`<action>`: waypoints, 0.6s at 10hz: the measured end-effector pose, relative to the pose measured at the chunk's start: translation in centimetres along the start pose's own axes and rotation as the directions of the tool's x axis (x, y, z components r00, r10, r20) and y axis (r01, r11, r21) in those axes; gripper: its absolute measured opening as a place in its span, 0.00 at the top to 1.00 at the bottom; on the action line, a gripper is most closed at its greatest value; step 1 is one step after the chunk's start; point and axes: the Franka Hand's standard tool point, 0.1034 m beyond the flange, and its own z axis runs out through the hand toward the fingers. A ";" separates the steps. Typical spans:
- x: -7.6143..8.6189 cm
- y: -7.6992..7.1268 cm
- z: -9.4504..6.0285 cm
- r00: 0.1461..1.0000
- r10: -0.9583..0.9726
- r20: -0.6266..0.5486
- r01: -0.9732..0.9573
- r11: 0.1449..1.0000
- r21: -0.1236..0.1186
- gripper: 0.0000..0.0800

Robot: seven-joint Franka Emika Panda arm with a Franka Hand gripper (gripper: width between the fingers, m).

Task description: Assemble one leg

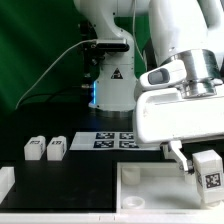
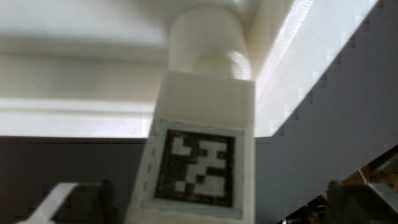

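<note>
A leg (image 1: 209,171), a small white block with a tag on its face, stands slightly tilted on the large white top (image 1: 150,190) near the exterior view's right edge. My gripper (image 1: 197,165) hangs over it, with one finger (image 1: 179,155) beside the leg. In the wrist view the leg (image 2: 205,140) runs away from the camera and its round end (image 2: 214,45) meets the white top (image 2: 71,90). The gripper (image 2: 210,208) straddles the leg. Dark gaps show between the leg and both fingertips (image 2: 57,205), so the jaws stand open around it.
Two more legs (image 1: 33,149) (image 1: 56,148) lie side by side on the black table at the exterior view's left. The marker board (image 1: 115,138) lies behind the top. A white part (image 1: 5,182) sits at the left edge. The robot's base (image 1: 112,80) stands at the back.
</note>
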 end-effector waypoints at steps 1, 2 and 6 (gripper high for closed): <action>0.0 0.0 0.0 1.000 0.000 0.000 0.000 1.000 0.000 0.21; 0.0 0.0 0.0 1.000 0.000 0.000 0.000 1.000 0.000 0.19; -1.0 -0.2 0.4 0.998 0.000 0.063 -0.001 1.000 0.012 0.19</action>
